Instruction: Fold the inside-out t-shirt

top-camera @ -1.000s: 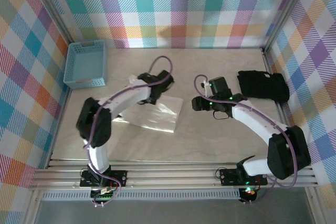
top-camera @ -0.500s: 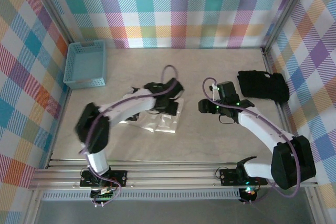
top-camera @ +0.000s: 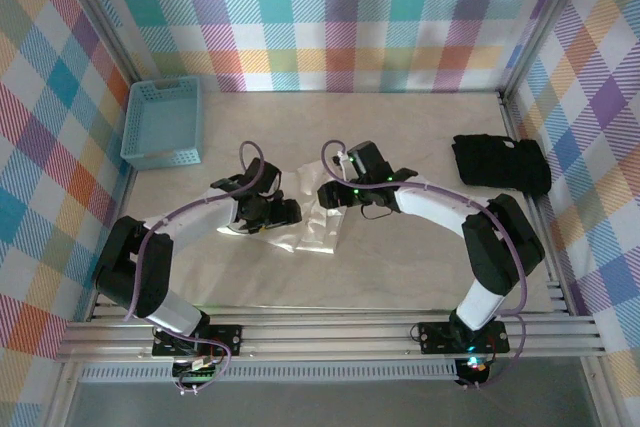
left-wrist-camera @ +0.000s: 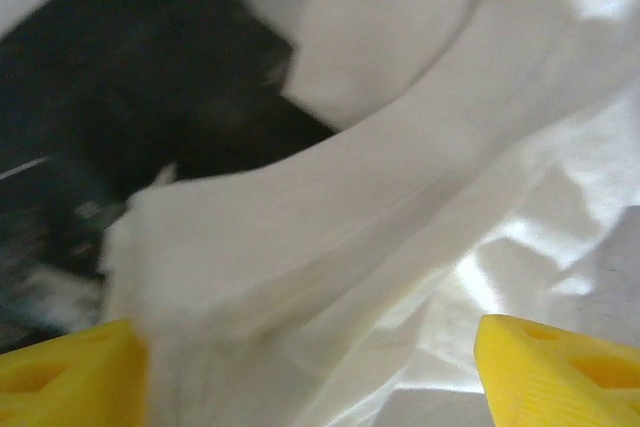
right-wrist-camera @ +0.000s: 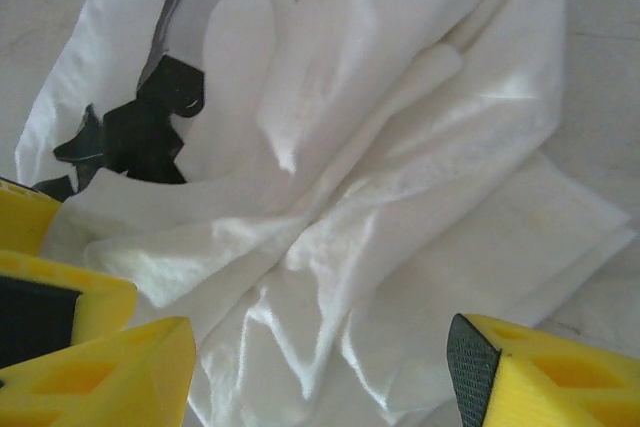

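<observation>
The white inside-out t-shirt (top-camera: pixel 315 227) lies crumpled in a small heap at the middle of the table. My left gripper (top-camera: pixel 284 213) is at its left edge, and my right gripper (top-camera: pixel 327 195) is at its upper edge. In the left wrist view the yellow fingertips (left-wrist-camera: pixel 552 367) stand wide apart over creased white cloth (left-wrist-camera: pixel 380 247); the left gripper (left-wrist-camera: pixel 310 392) is open, with the shirt's dark, blurred print beyond. In the right wrist view the right gripper (right-wrist-camera: pixel 320 377) is open above the rumpled shirt (right-wrist-camera: pixel 400 147), its fingers (right-wrist-camera: pixel 530 377) clear of the folds.
A blue basket (top-camera: pixel 163 123) stands at the back left. The black folded garment (top-camera: pixel 500 163) lies at the right near the wall. Bare table (top-camera: pixel 400 267) stretches in front of the shirt to the metal rail (top-camera: pixel 330 332).
The right arm has swung left from near the black garment to the shirt. The left gripper has drawn back to the left. The shirt went from a flat sheet to a bunched heap.
</observation>
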